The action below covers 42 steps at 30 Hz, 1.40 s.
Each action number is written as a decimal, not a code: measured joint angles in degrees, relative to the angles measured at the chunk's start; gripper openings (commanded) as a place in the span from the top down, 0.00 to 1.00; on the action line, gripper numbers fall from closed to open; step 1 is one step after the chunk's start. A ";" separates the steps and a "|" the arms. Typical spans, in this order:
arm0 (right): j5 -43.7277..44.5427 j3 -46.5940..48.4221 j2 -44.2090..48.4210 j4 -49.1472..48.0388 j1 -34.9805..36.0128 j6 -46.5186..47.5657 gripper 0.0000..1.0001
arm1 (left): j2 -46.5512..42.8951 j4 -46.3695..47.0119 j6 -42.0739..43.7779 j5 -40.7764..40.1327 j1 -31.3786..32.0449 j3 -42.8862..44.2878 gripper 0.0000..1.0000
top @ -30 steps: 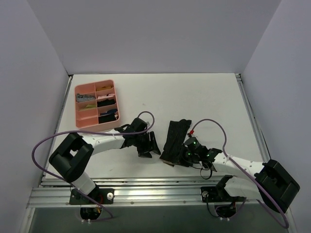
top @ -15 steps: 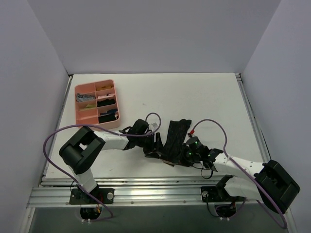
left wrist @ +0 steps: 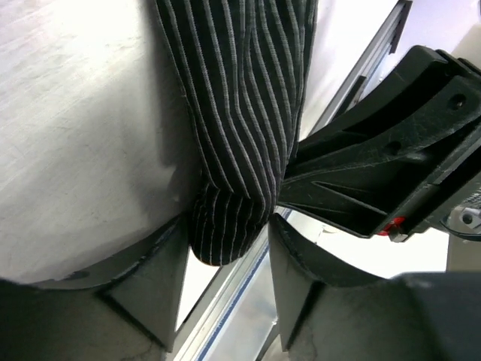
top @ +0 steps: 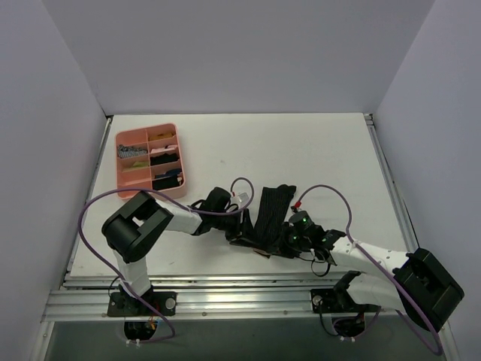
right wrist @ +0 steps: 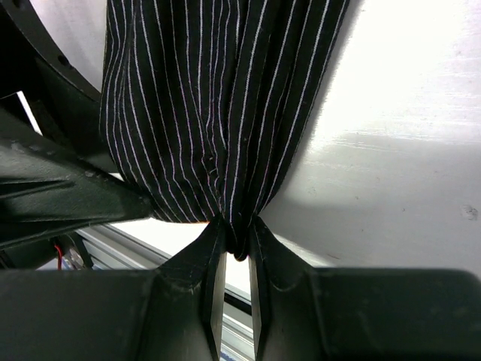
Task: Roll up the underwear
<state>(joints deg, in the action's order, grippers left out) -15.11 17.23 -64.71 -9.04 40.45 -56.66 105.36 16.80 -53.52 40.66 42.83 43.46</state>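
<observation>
White, matt and faintly scuffed, the desk top carries the underwear close to the middle of its near edge. It is a long soft strip of black cloth with thin pale pinstripes, and it runs from the near edge toward the far edge.

The right gripper has its two hard black fingers drawn almost together, pinching a bunched pleat at the cloth's near end, so the stripes fan out from the pinch.

The left gripper comes in from the left edge's side. Its wedge-shaped fingers stand apart, one on each side of a rounded, folded corner of the fabric. They lie close against it, but the cloth shows no squeezing.

A pink divided tray of smooth plastic sits near the far left corner, well apart from the cloth.
</observation>
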 measured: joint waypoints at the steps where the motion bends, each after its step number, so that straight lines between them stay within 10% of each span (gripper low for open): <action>1: -0.15 0.00 0.00 0.02 -0.02 0.04 0.95 | 0.13 0.15 -0.11 -0.09 0.04 -0.13 0.56; 8: -0.13 1.81 0.02 3.69 -0.31 1.14 0.74 | 1.05 -0.39 -1.11 -1.01 0.37 -0.66 0.97; 15: 7.52 11.65 3.26 18.78 0.72 5.05 0.51 | 0.24 -6.23 -1.68 -1.46 0.37 1.03 0.98; 42: 42.34 33.33 -19.80 26.62 38.42 23.45 0.48 | 2.54 -24.55 -8.92 11.47 -6.62 7.21 0.98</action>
<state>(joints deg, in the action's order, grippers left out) 27.22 50.57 -84.51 17.58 78.87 -33.21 107.90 -7.75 -62.43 52.14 36.21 50.68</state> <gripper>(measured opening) 0.519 0.061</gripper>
